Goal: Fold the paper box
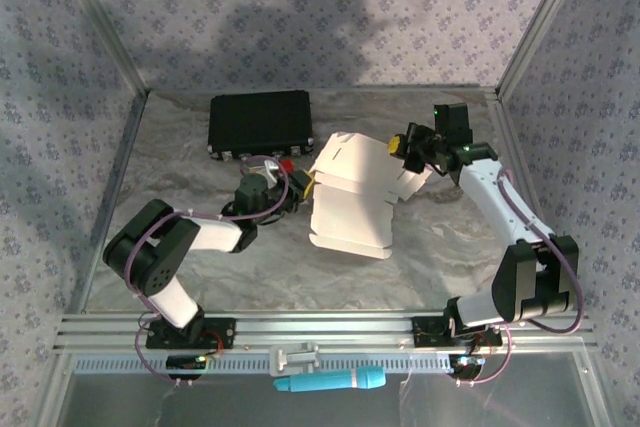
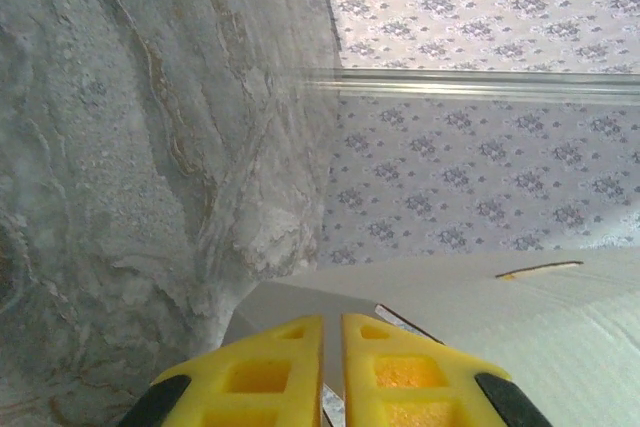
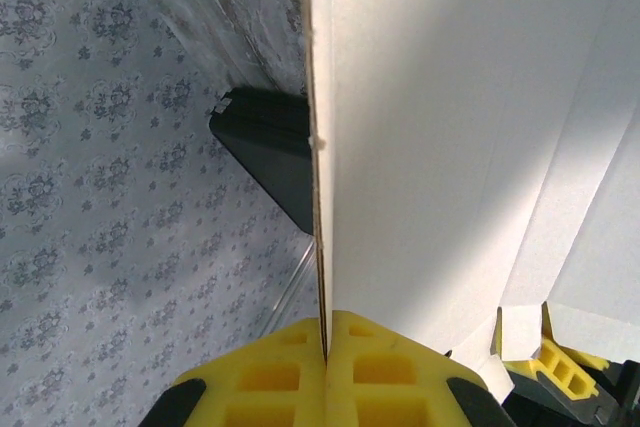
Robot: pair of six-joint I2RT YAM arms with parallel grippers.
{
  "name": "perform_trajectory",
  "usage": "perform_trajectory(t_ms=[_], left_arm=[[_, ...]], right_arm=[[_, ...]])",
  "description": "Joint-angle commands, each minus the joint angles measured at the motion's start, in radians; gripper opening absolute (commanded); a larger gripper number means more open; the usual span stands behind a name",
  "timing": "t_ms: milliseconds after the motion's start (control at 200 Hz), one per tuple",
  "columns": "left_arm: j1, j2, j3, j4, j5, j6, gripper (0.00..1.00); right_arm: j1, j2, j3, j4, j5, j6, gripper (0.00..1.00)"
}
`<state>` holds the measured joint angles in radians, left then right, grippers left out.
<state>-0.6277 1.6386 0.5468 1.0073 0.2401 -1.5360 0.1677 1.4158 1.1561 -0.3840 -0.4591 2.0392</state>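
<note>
Paper box (image 1: 350,215) in the middle of the desk (image 1: 455,242), a white cardboard piece with flaps and notched tabs, partly folded and creased across its width. Lies with its long axis running roughly from the far side toward the arms' bases, slightly skewed, the near end pointing at the gap between the two bases and the far end toward the back wall. Sits just beside the black case (image 1: 258,122), which is off its far-left corner. Left tool (image 1: 303,187) right at the box's left edge, about level with the crease. In the left wrist view, left tool (image 2: 332,325) with its yellow fingers drawn almost together, a thin slit between them, white cardboard (image 2: 560,332) just ahead and to the right over the marbled desk (image 2: 130,147). Cannot tell whether any card is pinched in that slit. Right tool (image 1: 400,150) at the far-right flap. In the right wrist view, right tool (image 3: 327,325) clenched on the edge of a panel (image 3: 450,147), the sheet standing edge-on and running straight away from the fingertips, the black case (image 3: 275,157) behind it.
</note>
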Motion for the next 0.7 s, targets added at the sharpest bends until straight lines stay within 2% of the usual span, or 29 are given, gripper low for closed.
perform_trajectory(t_ms=[0, 235, 495, 695], left_arm=[[-0.026, 0.001, 0.002, 0.085, -0.026, -0.002, 0.14], [-0.051, -0.004, 0.032, 0.001, -0.006, 0.049, 0.20], [-0.053, -0.100, 0.045, -0.279, -0.016, 0.177, 0.28], [-0.043, -0.331, 0.019, -0.883, -0.093, 0.334, 0.48]], right_arm=[[-0.015, 0.009, -0.016, 0.020, -0.022, 0.022, 0.00], [-0.009, 0.007, -0.032, 0.031, -0.030, 0.021, 0.00], [0.013, 0.003, -0.053, 0.032, -0.007, -0.019, 0.00], [0.035, 0.044, -0.003, -0.006, 0.047, -0.252, 0.00]])
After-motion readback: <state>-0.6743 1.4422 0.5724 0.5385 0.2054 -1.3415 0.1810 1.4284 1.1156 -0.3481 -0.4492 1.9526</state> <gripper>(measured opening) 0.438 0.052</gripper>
